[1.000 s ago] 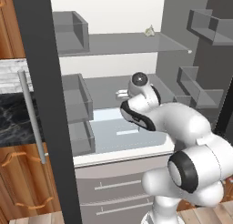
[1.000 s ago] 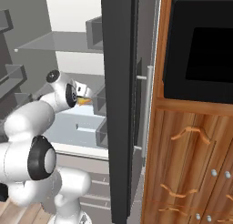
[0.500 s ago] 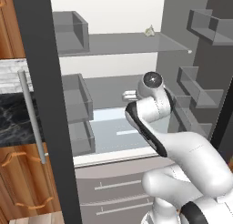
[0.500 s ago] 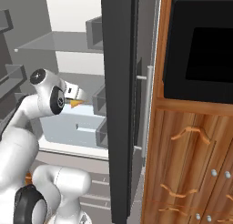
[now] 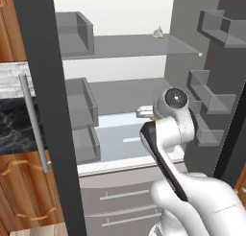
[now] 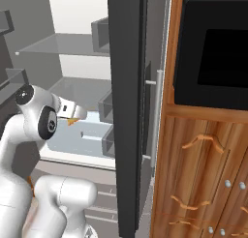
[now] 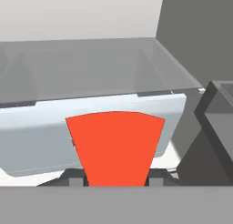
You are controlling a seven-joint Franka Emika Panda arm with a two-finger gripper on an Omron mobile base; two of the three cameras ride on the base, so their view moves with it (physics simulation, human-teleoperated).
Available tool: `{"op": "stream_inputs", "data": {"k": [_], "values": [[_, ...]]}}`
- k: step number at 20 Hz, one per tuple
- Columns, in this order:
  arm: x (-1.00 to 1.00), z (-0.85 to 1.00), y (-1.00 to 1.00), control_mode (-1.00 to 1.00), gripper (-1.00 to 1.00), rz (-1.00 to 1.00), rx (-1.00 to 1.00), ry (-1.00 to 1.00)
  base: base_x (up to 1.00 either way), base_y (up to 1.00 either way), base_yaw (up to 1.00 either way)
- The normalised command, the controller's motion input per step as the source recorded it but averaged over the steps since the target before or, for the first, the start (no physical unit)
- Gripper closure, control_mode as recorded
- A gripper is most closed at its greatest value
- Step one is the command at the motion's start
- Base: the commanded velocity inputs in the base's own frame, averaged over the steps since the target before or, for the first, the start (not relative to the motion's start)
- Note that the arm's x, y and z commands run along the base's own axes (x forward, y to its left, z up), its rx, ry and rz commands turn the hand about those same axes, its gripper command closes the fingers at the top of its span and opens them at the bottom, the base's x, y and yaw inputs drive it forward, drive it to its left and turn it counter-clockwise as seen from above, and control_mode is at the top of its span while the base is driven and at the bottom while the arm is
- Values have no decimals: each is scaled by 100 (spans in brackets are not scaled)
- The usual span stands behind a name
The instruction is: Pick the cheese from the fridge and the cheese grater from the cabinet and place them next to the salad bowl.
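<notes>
Leftmost, fridge (image 5: 43,86) dark door edge with silver bar handle (image 5: 34,122); grey shelves and pale drawer (image 7: 41,127) inside; small pale lump (image 5: 157,33) on upper shelf, perhaps garlic, too small to tell; gripper (image 7: 116,175) clamped on cheese (image 7: 115,145), red rind facing hand camera, held above drawer; orange tip (image 6: 72,121) shows at hand

To my right stand wooden cupboards (image 6: 203,184) under a black oven (image 6: 213,48). To my left, a dark marble worktop (image 5: 17,124) tops brown wooden doors (image 5: 24,192).
</notes>
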Motion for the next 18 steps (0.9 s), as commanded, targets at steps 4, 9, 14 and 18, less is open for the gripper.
{"op": "stream_inputs", "data": {"k": [4,9,14,18], "values": [[-53,9,-8,-100,100,2,0,0,0,0,0],[-53,38,0,-100,100,1,0,1,0,0,0],[-61,32,0,-100,100,0,0,0,0,0,0],[-26,0,-4,-100,100,0,0,1,0,0,0]]}}
